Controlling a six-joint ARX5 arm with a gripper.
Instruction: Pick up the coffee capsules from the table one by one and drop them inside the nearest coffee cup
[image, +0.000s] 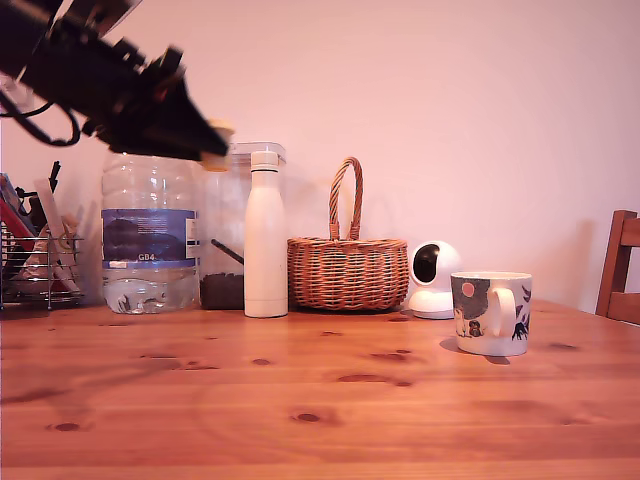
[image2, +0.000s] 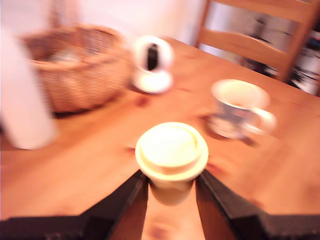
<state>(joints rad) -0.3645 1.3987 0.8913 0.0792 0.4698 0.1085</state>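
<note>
Capsule (image2: 171, 152) sits clamped between my jaws, rim end facing the wrist camera, axis running along my gripper (image: 208, 143), high at the exterior view's upper left. Bottle (image: 265, 236), basket (image: 347, 270) and round camera (image: 433, 279) stand clear of my path to the mug (image: 491, 313) at lower right.

Capsule (image2: 171, 150) in claw (image2: 171, 187), above table (image: 320, 400)

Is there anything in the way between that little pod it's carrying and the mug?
Nothing visible. The gripper holds the coffee capsule high above the table, over the bottles; the basket and white camera stand lower and behind the path to the coffee cup.
</note>
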